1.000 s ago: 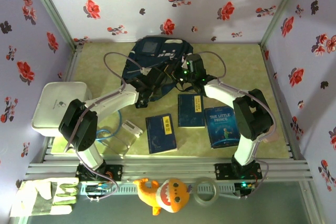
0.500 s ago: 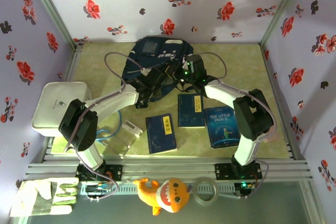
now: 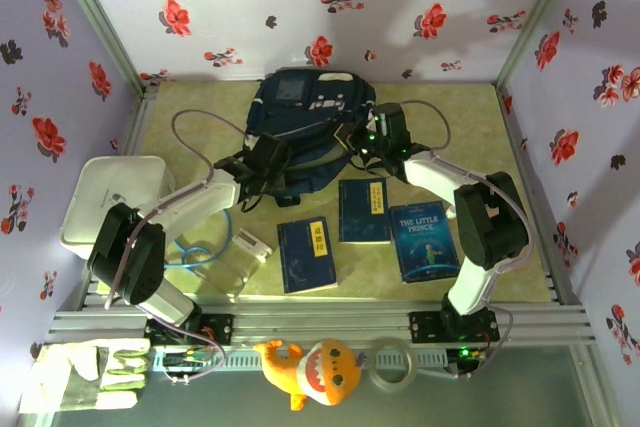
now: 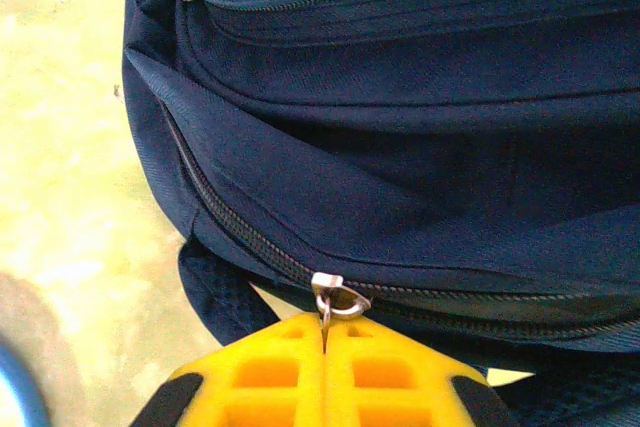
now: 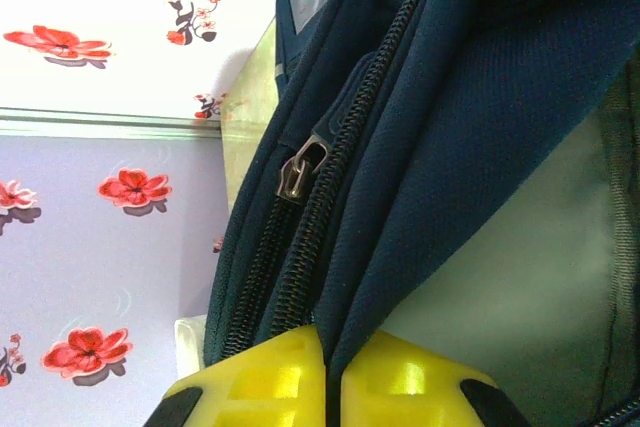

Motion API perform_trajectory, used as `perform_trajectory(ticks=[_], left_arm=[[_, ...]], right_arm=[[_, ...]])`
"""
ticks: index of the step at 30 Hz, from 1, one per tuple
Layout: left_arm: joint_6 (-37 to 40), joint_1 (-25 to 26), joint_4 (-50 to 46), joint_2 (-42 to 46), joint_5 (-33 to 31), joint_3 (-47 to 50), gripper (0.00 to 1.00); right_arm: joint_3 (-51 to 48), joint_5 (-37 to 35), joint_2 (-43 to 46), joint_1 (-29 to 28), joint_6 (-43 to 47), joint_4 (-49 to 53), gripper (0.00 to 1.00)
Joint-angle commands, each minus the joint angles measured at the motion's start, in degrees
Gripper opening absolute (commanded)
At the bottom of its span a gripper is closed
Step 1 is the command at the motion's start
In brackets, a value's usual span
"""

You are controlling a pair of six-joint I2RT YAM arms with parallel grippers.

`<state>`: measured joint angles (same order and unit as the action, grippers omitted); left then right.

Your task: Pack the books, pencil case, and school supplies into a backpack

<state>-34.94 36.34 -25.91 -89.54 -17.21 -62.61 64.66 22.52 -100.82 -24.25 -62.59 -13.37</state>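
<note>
The navy backpack lies at the back middle of the table. My left gripper is at its near left edge, its yellow fingers shut on the metal zipper pull of a partly open zip on the backpack. At the near right edge, my right gripper is shut on a navy fabric edge of the backpack beside an open zip; a slider and grey lining show. Three books lie in front: two navy, and "The Little Prince".
A white flat tray sits at the left. A clear case with a white item and a blue cable lie near the left arm. A glove, plush shark and tape roll rest on the front ledge.
The two grippers have drawn apart, left one leftward and right one rightward. The backpack has shifted a little to the right.
</note>
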Motion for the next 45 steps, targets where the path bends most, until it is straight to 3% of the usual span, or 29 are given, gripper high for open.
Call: perform_trajectory(ticks=[1, 4, 9, 11, 21, 34, 45], left_arm=[[4.27, -1.02, 1.57, 1.83, 1.52, 0.23, 0.0], [6.91, -1.01, 3.79, 1.89, 6.12, -0.61, 0.0], [9.94, -1.0, 6.05, 1.44, 13.88, -2.53, 0.0], [10.33, -0.92, 6.86, 1.1, 16.16, -3.1, 0.0], [11.01, 1.18, 8.1, -5.13, 22.04, -8.68, 0.0], [11.9, 2.51, 3.29, -11.84, 23.99, -13.05, 0.0], [13.3, 2.68, 0.87, -12.94, 24.07, -14.21, 0.0]], right_arm=[[1.93, -3.25, 0.61, 1.75, 1.95, -2.09, 0.09], [1.89, -2.02, 0.66, 1.84, 1.55, -2.27, 0.16], [-0.97, -1.99, 3.61, 2.06, -0.72, -1.4, 0.4], [-2.68, -3.39, 5.61, 2.13, -1.22, 0.75, 0.45], [-9.85, -11.17, 13.94, 1.34, -5.34, 11.74, 0.59], [-10.45, -12.15, 8.72, -2.31, -10.08, 13.97, 0.58], [-5.75, -14.91, 1.74, -2.39, -8.37, 13.48, 0.36]])
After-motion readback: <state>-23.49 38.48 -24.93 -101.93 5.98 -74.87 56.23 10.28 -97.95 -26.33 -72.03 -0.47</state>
